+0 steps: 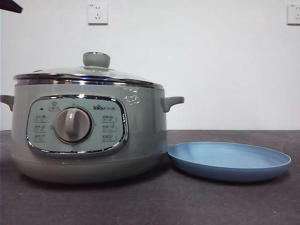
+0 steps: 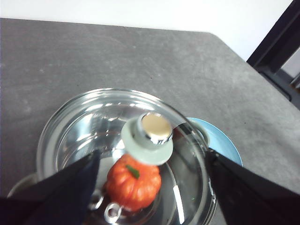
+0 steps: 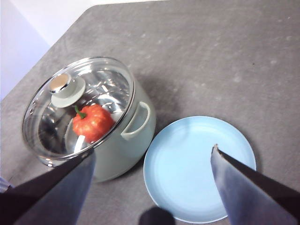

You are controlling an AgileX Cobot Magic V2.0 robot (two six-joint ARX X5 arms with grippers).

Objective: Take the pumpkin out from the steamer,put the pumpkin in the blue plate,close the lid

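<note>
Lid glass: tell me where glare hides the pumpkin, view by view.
Front view: the lid is seen edge-on, pumpkin hidden. Left wrist view: bright reflections streak the glass, pumpkin still clear. Right wrist view: mild glare, pumpkin plainly visible.

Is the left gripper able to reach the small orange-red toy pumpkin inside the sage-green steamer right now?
Probably not. The round glass lid covers the steamer, with the pumpkin beneath the glass. The left gripper is open above the lid's sage-green knob, which looks free to grasp first.
</note>
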